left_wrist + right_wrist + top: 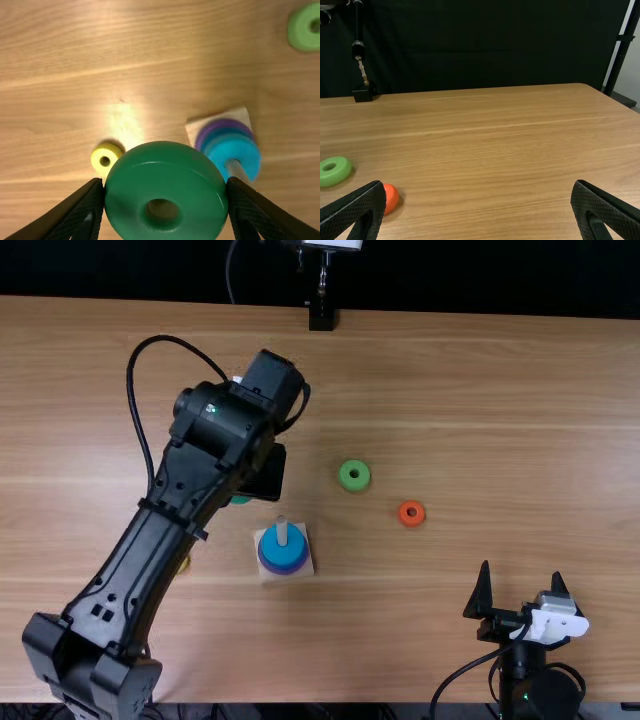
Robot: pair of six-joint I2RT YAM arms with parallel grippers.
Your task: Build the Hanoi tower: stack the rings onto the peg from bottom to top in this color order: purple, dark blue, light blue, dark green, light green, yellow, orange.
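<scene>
The left gripper (263, 478) grasps the dark green ring (165, 175) left of and beyond the peg (282, 532), which bears purple (230, 123), dark blue (218, 134) and light blue (240, 149), bottom to top. Yellow (97, 155) lies left of the peg; light green (343, 476) right and beyond; orange (403, 517) farther right. Right of and nearer than the peg, the right gripper (521, 574) is spread, empty.

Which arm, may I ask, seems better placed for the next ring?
Left, I'd judge: the left gripper holds the dark green ring, due next above the light blue one, while the empty right gripper is farther from the pale peg.
</scene>
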